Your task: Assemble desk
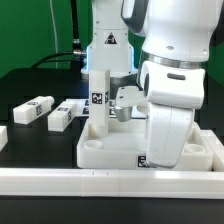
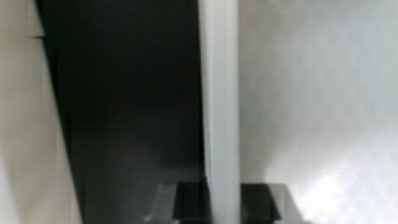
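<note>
The desk top (image 1: 110,146) lies flat on the black table, near the white front rail. One leg (image 1: 98,94) stands upright at its far corner on the exterior view's left. My gripper (image 1: 118,114) points down at the near rim, well to the right of that leg. In the wrist view the thin white rim (image 2: 217,100) runs straight between my dark fingers (image 2: 183,206). My gripper (image 2: 219,198) is shut on that rim. On one side lies the pale inside of the desk top (image 2: 329,100), on the other the black table (image 2: 125,100).
Loose legs (image 1: 35,110) (image 1: 62,117) lie on the table toward the exterior view's left. The long white rail (image 1: 60,181) runs along the front edge. The arm's white base (image 1: 105,45) stands close behind the desk top, and the arm's bulk covers the desk top's right part.
</note>
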Controlling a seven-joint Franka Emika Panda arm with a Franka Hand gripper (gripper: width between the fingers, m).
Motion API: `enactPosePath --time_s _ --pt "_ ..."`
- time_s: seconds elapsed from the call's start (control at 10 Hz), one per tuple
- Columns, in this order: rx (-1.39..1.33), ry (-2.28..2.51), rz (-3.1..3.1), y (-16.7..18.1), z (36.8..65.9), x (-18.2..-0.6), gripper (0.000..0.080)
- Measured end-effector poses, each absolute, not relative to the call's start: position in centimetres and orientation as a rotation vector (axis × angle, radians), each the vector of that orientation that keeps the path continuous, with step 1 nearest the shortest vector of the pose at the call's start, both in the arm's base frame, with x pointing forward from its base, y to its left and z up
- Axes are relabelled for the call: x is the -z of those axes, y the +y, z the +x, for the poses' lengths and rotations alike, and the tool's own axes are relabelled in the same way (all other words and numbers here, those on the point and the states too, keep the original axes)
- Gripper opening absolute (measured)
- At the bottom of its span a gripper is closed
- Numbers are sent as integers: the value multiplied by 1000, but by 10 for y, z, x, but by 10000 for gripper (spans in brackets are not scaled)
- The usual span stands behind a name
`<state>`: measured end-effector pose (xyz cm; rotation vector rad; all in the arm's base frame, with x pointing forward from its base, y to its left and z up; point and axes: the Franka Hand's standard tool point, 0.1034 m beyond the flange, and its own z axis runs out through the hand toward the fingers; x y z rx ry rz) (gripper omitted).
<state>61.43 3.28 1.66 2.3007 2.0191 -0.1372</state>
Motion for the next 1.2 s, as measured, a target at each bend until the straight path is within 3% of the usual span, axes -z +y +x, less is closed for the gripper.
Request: enactPosePath --time_s 0.5,0.6,0.7,0.8,0.9,1.0,1.2 --pt "130 2002 2308 31 620 -24 61" --pt "124 2001 2303 32 623 -30 248" --pt "126 2011 2276 31 628 -40 383" --pt "135 2013 2265 29 632 -50 383" --pt "126 1995 2272 26 635 -58 562" --pt "81 1949 2289 21 636 -67 622" --pt "-21 1849 2321 5 622 -83 644"
